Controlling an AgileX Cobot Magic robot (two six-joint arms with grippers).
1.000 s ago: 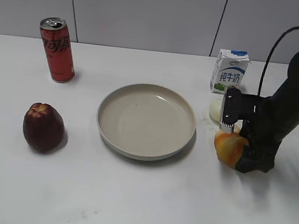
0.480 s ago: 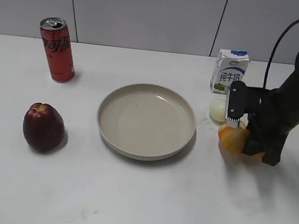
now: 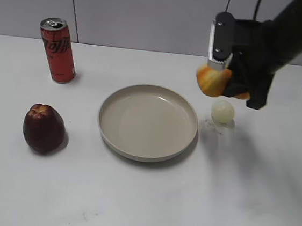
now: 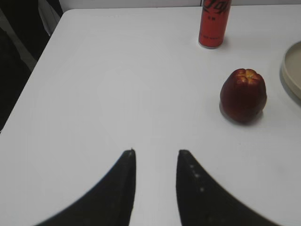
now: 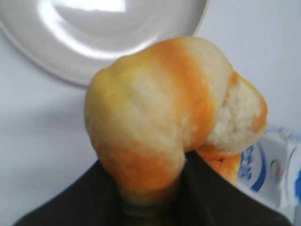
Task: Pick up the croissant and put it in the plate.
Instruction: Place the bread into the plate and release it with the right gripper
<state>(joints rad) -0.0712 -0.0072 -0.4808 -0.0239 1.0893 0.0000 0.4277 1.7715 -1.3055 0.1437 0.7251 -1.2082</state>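
Milk carton [image 5: 277, 174] blurred, mostly behind croissant [image 5: 164, 122].

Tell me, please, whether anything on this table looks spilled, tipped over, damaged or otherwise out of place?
Nothing stands out. The can stands upright, the apple and egg look intact, the plate lies flat, and the right tool holds the croissant.

The right arm [image 3: 289, 30] is black with a matte surface and a thick, rounded body. On its wrist sits a flat black rectangular block with a pale silver edge plate [image 3: 220, 36], which has a ribbed part at its lower end. One thin black cable rises from behind this block. The right gripper [image 5: 155, 197] shows only the lower parts of its dark fingers around the croissant. The left gripper [image 4: 155, 188] has two black curved fingers [image 4: 117, 188] that narrow to blunt tips; one carries a few small pale dots.
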